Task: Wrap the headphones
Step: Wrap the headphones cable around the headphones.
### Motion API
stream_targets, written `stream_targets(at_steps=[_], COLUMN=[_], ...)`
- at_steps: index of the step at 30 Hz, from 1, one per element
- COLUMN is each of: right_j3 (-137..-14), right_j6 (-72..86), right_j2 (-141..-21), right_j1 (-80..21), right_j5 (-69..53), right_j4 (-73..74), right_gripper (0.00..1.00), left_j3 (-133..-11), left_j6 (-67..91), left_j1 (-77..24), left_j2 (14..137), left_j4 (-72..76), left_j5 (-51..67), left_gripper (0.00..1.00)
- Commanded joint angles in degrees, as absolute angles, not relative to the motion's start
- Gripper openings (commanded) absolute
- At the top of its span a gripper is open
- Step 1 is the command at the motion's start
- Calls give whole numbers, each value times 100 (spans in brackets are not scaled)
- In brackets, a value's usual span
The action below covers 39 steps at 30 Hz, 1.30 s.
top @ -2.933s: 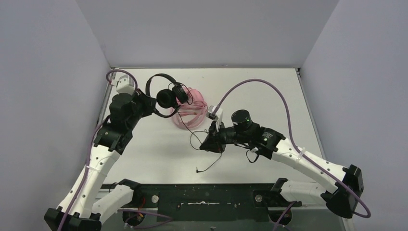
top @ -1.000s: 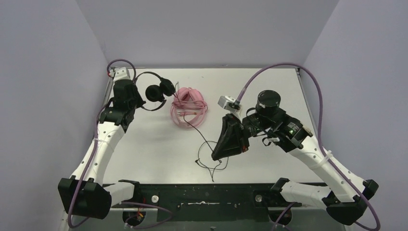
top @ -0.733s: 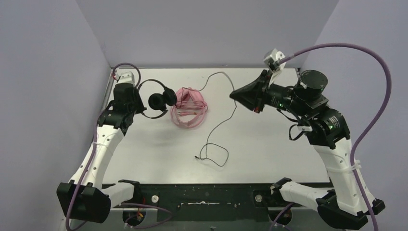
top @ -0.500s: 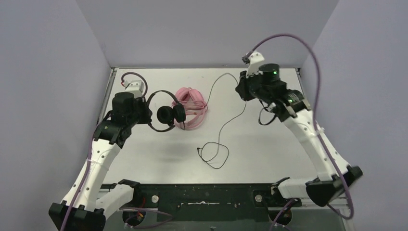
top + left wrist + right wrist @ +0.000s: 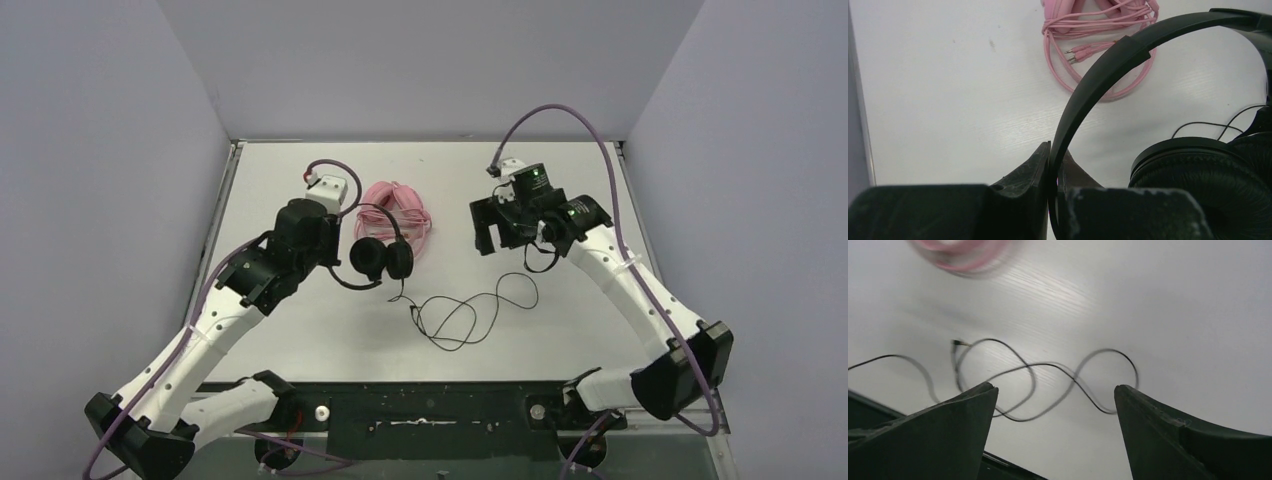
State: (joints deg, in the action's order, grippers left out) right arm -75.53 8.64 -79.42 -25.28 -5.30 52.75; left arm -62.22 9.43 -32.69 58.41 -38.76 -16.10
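Observation:
The black headphones (image 5: 378,258) hang from my left gripper (image 5: 337,258), which is shut on their headband (image 5: 1098,75); an ear cup (image 5: 1198,185) shows at the lower right of the left wrist view. Their thin black cable (image 5: 470,315) lies in loose loops on the table, plug end (image 5: 413,310) on the left. Above the cable hovers my right gripper (image 5: 488,235), open and empty, with the cable (image 5: 1048,367) seen between its fingers. The pink headphones (image 5: 398,205) lie behind with their pink cable (image 5: 1083,50) coiled around them.
The white table (image 5: 560,330) is walled at the back and on both sides. A dark rail (image 5: 420,410) with the arm bases runs along the near edge. The pink bundle appears blurred (image 5: 965,255) at the top of the right wrist view.
My right gripper opened and let go of the black cable, which dropped into loops on the table; that arm moved toward the back. My left arm carried the black headphones right and nearer.

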Motion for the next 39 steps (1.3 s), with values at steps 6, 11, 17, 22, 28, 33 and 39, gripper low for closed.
stream_targets(at_steps=[6,11,17,22,28,33,39], right_j3=[-6733,-6507,-6669,-6598,-6782,-6827,-6914], right_j6=[3470,3783,3678,3162,3061,3015,3185], right_j2=[-7340,-7628,-7922,-7422,-7647,-7947,-8222], right_j1=[-4153,-4383,-4566,-4702,-4792,-4785,-4775], right_j5=[-2085,-1916,-1861,-1426,-1528,-1571,-1850], right_j4=[706,-171,-156,195,600,593,177], right_gripper=[100,100,92,96,96,84,64], left_j3=[-6840,-6920,-7000,-7141,-7137,-7221,-7277], left_j6=[1481,1504,1547,1579,1739,1767,1802], left_j1=[-3527,-3542,-3585,-3586,-3586,-3586,-3586], left_j2=[5959,6027,6095,6262,6295,6237,6196], left_j4=[-3830,-3941,-4049,-4279,-4260,-4349,-4438], left_j5=[-3067,-3156,-3190,-3390,-3190,-3100,-2890], left_gripper=[0,0,0,0,0,0,0])
